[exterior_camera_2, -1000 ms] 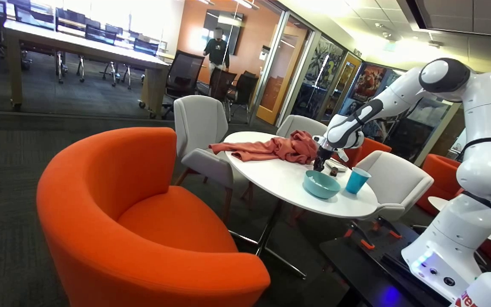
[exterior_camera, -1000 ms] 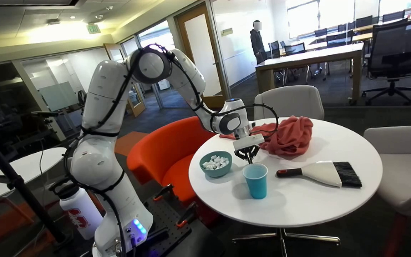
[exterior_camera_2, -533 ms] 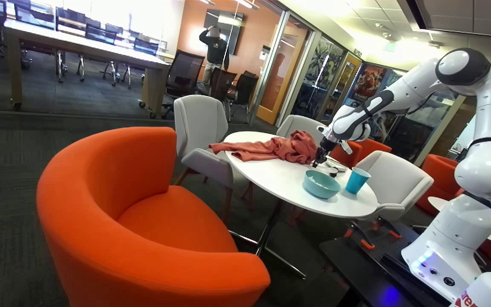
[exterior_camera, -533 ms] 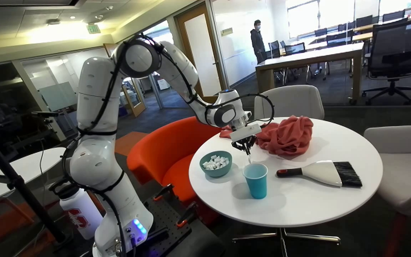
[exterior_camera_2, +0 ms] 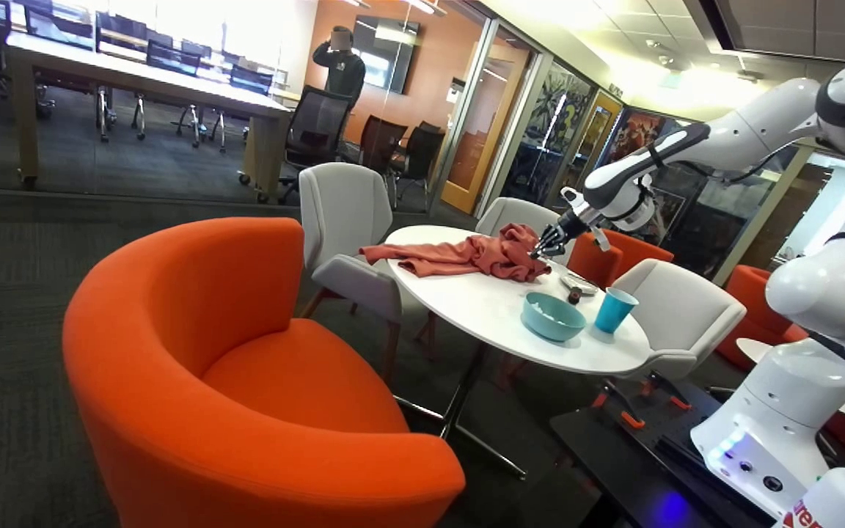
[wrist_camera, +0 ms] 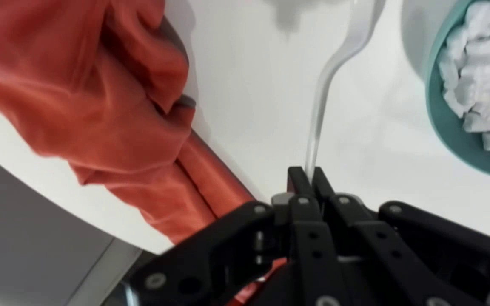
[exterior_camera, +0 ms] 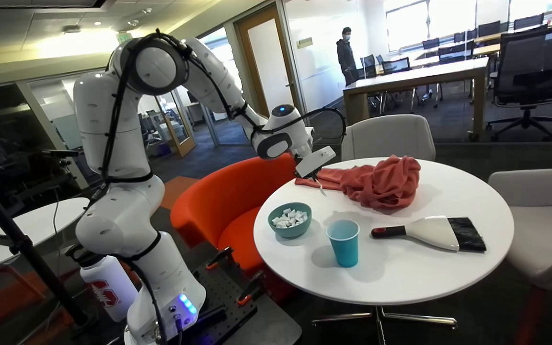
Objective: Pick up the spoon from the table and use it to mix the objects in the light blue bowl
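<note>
In the wrist view the surface lies bare mid-frame, its edge crossing lower left; cloth upper left, tool lower centre, bowl cut by right edge; spoon gripped in the tool, reaching the top edge, open room either side

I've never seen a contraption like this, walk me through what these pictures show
The machine is a white jointed robot arm, with a black gripping tool at its end. The wide pictures are taken from two spots outside it; the close-up from its wrist. On the round white table are a crumpled red cloth, a brush, a bright blue cup and a light blue bowl of whitish pieces. The tool is closed on a slim spoon, its far end cut off in the close-up.
</note>
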`<move>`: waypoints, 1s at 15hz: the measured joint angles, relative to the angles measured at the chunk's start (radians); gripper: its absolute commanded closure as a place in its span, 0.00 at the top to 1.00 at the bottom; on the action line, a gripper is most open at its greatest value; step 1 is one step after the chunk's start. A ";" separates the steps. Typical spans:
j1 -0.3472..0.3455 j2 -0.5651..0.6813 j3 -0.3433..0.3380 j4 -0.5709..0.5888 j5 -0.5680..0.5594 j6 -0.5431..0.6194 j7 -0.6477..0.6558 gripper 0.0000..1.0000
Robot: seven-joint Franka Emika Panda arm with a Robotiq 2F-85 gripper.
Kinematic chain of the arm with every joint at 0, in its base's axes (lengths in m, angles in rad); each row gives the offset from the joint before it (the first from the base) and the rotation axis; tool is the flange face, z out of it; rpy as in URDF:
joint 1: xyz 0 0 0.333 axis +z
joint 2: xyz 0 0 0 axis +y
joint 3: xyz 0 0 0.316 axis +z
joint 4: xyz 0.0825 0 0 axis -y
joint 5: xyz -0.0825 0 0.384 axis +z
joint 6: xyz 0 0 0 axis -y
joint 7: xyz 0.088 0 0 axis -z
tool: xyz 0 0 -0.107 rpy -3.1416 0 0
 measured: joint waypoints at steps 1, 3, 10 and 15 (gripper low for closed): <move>-0.057 0.002 0.082 0.002 0.067 0.000 -0.078 0.01; -0.142 0.008 0.194 0.008 0.137 -0.003 -0.168 0.04; -0.198 0.064 0.260 0.027 0.194 -0.011 -0.258 0.01; -0.518 0.205 0.513 0.112 0.283 -0.179 -0.519 0.01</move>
